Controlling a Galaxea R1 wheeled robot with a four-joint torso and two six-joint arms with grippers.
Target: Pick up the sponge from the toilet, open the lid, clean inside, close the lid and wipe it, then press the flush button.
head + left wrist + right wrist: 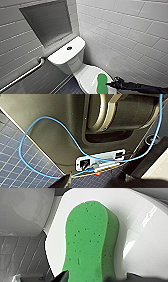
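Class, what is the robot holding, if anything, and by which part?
Cannot tell: the right gripper is at one end of the bright green sponge on the white oval lid.

green sponge (101, 82) flat on shut lid (87, 75) –

Right side: I am seeing the tiled wall (130, 37) crowding the toilet (73, 65); only a narrow gap is showing between them.
Left side: the floor (71, 86) is lying open beside the bowl, and the grab bar (25, 73) is jutting from the left wall, its end close to the tank (60, 57).
Above the tank: nothing is standing over the button (69, 48), so I am reading a free way down, with the corner walls closing in behind.
Lid top: the sponge (101, 82) is lying on the right part of the lid (86, 75), and the left part is lying bare.
Front right: my right gripper (110, 84) is occupying this approach, at the sponge's near end.
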